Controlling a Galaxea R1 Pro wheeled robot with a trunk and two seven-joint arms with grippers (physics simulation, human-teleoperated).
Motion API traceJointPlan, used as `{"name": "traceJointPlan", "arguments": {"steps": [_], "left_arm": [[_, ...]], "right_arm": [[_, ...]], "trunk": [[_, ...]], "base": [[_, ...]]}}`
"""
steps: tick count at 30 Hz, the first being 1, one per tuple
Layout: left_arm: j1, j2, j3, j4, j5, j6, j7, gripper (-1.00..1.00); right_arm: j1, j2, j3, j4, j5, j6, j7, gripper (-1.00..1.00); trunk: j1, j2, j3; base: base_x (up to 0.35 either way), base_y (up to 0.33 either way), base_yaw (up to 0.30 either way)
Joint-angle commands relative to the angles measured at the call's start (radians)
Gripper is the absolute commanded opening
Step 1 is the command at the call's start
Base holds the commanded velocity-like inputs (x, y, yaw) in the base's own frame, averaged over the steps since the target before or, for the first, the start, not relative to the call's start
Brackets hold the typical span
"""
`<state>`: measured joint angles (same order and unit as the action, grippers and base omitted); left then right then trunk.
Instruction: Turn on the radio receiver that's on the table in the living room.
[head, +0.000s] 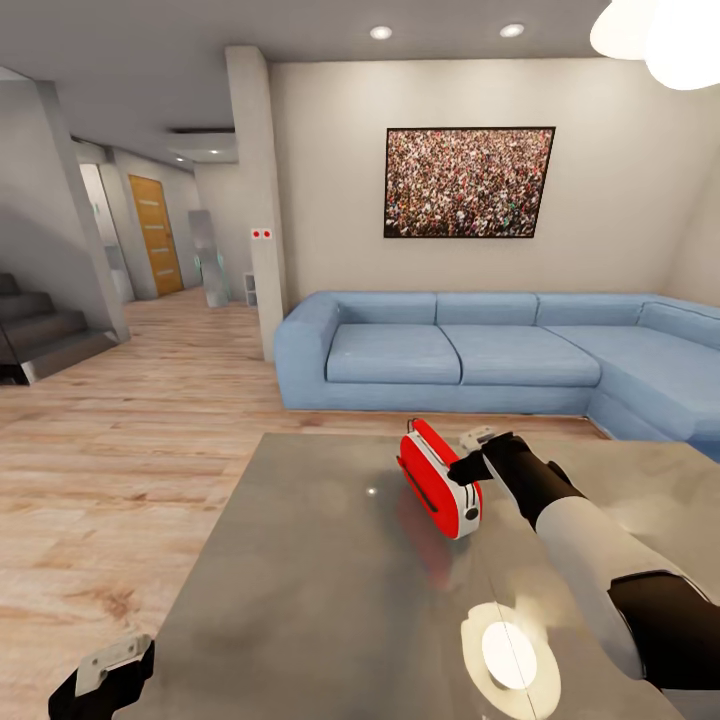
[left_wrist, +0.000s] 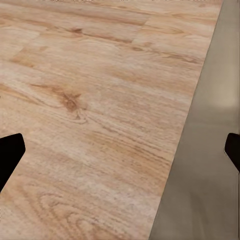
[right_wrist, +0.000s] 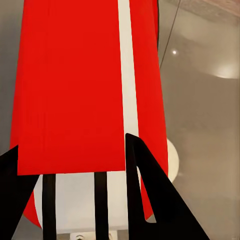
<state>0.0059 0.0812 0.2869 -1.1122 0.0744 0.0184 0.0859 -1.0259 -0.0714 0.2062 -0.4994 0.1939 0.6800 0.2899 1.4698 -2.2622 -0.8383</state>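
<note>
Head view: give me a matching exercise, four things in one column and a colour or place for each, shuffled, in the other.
Things:
1. radio receiver
2. sofa
3. left gripper
4. framed crowd picture

Descriptions:
A. blue, along the far wall
B. hanging on the wall
C. red with white sides, held over the table by the right gripper
D. low, over the wood floor beside the table's edge

Pairs: 1-C, 2-A, 3-D, 4-B
</note>
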Motion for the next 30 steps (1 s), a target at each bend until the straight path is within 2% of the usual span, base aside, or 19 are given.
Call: {"name": "traceJointPlan", "arguments": {"steps": [1, 30], "left_arm": [[0.000, 0.000, 0.000, 0.000, 0.000, 0.000, 0.000, 1.00], [0.000, 0.008, 0.000, 0.002, -0.002, -0.001, -0.001, 1.00]], "right_arm": [[0.000, 0.000, -0.001, -0.001, -0.001, 0.000, 0.000, -1.00], [0.000, 0.001, 0.001, -0.001, 0.001, 0.000, 0.005, -1.00]], "trunk": [[-0.004, 0.007, 0.003], [-0.115, 0.210, 0.094]], "base": [[0.000, 0.000, 0.000], [0.000, 0.000, 0.000]]}}
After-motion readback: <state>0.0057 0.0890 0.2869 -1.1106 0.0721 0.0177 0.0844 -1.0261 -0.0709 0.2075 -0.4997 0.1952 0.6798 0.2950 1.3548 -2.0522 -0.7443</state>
